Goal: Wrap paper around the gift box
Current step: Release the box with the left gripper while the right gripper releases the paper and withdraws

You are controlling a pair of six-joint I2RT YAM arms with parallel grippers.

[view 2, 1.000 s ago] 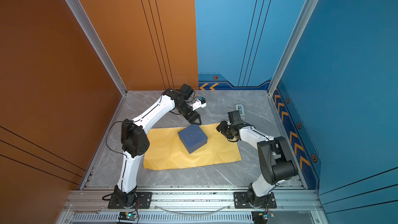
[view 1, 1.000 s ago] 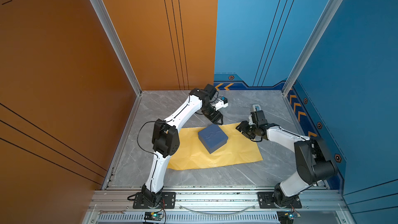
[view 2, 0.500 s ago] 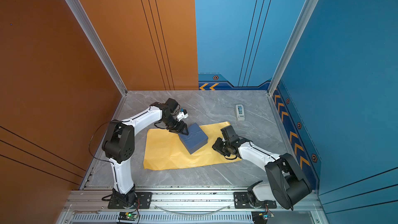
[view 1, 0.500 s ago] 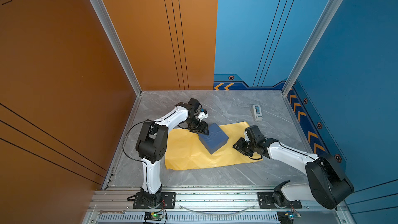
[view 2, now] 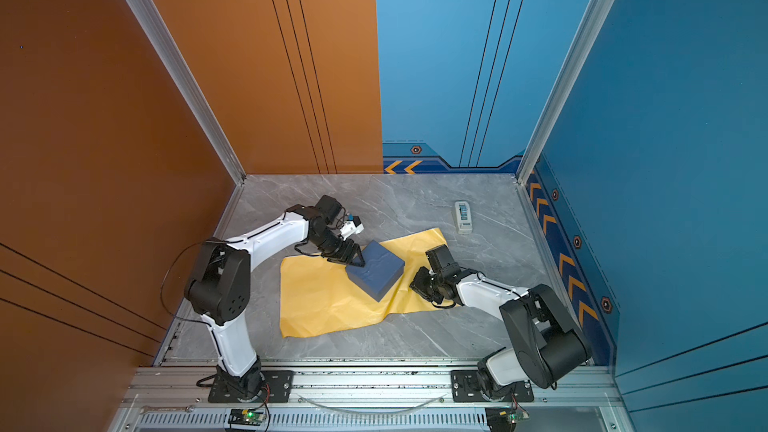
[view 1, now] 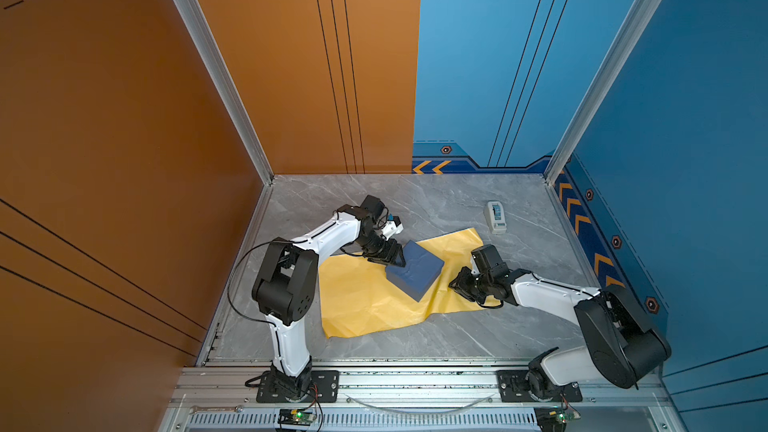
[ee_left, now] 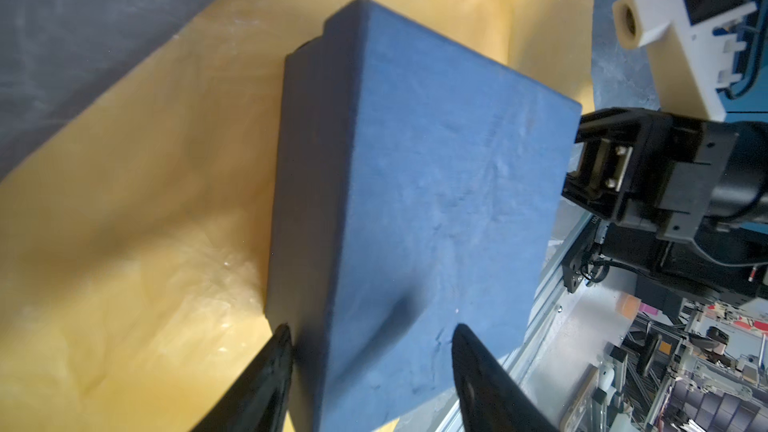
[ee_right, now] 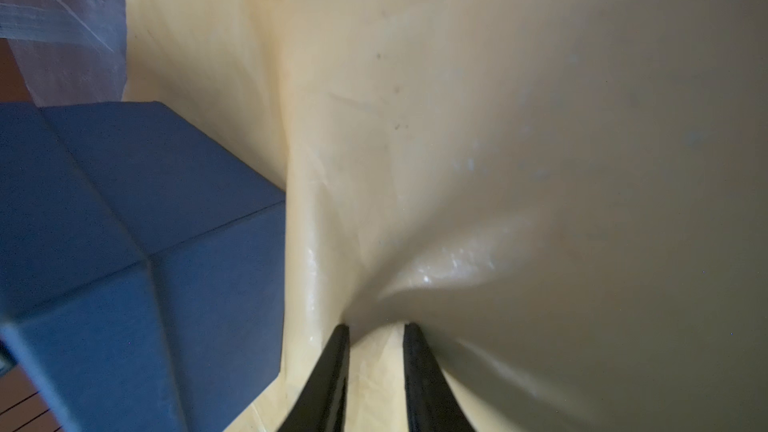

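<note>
Gift box [view 1: 415, 272] lying on paper [view 1: 361, 305].
Left hand [view 1: 395, 258] is straddling its 10 o'clock corner, half-spread, grip unclear; right hand [ee_right: 376, 327], at 3 o'clock, is pinching paper, pucker showing in right wrist and top views.

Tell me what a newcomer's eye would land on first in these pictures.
The navy gift box on the creased yellow paper at centre stands out first. The left end effector straddles its far-left edge, while the right end effector pinches the paper beside it.
</note>
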